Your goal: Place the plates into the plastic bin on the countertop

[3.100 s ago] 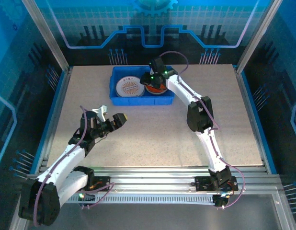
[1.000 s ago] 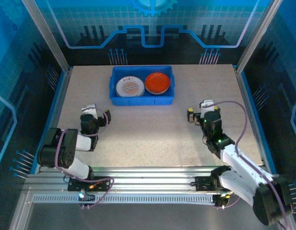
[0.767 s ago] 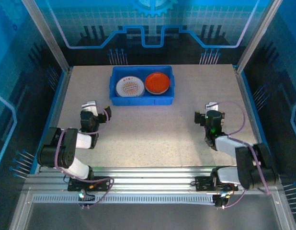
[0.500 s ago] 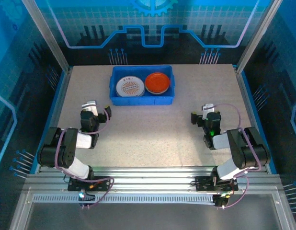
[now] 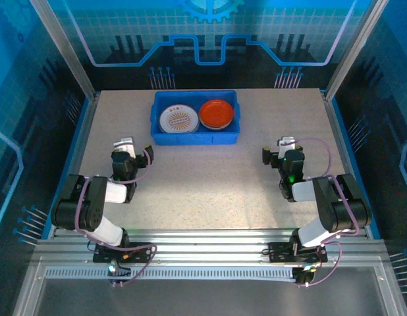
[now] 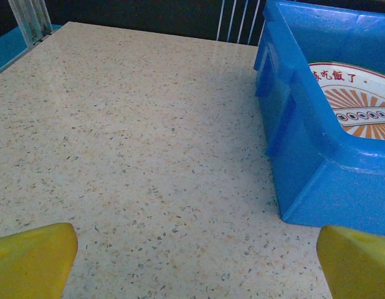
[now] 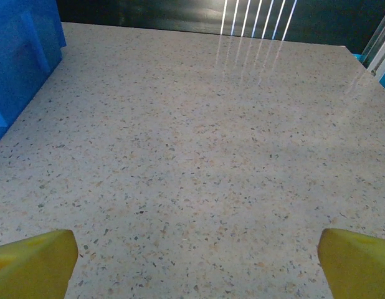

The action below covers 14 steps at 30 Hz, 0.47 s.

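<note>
Fingers spread wide and empty on both arms: left fingers [image 6: 30, 258], right fingers [image 7: 32, 260], low over speckled worktop [image 5: 203, 184]. Inside blue bin [image 5: 193, 138], far centre, white patterned plate [image 5: 179, 119] and orange plate [image 5: 217, 114] side by side.

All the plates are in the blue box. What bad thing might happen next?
The left claw rests open near a front corner of the plastic bin; if that arm swings forward, it may bump the bin and rattle what's inside. The orange plate and the white patterned plate lie side by side, so a hard knock might clink them together and chip one.
</note>
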Motion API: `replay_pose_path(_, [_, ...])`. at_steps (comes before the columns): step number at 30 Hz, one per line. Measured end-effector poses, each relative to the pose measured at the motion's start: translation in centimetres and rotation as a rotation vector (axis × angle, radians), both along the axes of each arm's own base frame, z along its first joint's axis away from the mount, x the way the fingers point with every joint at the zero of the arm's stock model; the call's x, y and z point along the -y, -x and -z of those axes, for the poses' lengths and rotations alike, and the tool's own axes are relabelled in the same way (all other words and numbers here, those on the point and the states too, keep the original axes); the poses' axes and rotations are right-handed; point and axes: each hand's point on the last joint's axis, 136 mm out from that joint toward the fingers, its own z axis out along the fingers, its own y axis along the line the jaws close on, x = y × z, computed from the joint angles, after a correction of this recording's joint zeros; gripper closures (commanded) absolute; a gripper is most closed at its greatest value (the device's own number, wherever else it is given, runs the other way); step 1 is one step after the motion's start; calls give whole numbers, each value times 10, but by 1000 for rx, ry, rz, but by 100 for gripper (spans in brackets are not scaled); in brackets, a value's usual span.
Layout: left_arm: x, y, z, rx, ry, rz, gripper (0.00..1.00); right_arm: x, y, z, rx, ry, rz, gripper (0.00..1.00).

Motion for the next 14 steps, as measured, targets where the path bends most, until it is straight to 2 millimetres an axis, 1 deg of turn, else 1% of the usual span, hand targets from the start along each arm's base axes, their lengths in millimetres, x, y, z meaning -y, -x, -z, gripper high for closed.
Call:
replay_pose_path(10, [-1,0,0,0,-1,-3,0,-3,0,1,-6,-6,-18,0])
replay_pose_path(14, [-1,0,0,0,-3,-6,1,-8,-4,-1,-8,-25,-65,0])
